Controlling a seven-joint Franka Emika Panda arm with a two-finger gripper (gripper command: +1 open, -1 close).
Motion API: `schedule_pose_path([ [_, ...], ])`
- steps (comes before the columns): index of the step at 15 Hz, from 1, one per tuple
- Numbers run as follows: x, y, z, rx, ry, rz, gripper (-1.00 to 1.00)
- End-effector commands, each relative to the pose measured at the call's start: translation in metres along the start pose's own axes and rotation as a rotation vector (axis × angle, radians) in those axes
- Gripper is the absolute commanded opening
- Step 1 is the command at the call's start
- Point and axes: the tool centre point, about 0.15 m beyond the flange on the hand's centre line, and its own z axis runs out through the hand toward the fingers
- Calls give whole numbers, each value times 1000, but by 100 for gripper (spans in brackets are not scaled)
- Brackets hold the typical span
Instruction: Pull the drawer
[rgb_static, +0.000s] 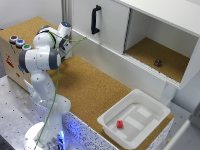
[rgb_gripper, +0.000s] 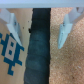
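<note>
The white jointed arm's gripper (rgb_static: 66, 45) hovered over the cork-topped bench (rgb_static: 90, 90), jaws apart and empty. The long, low white drawer front (rgb_static: 120, 67) sat shut below the black-handled white cabinet door (rgb_static: 100, 22). It should approach squarely, then pull straight outward.

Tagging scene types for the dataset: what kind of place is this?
Probably a lab mock-up of a kitchen: a Franka arm on a perforated metal table, a cork counter, and a white cabinet with a drawer.
</note>
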Motion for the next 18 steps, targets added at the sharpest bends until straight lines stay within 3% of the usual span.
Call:
schedule_pose_path([
  [1,14,-5,30,69,-18,-1,-100],
  [5,15,-6,40,105,-23,0,-100],
  [18,-1,49,35,116,-13,27,-100],
])
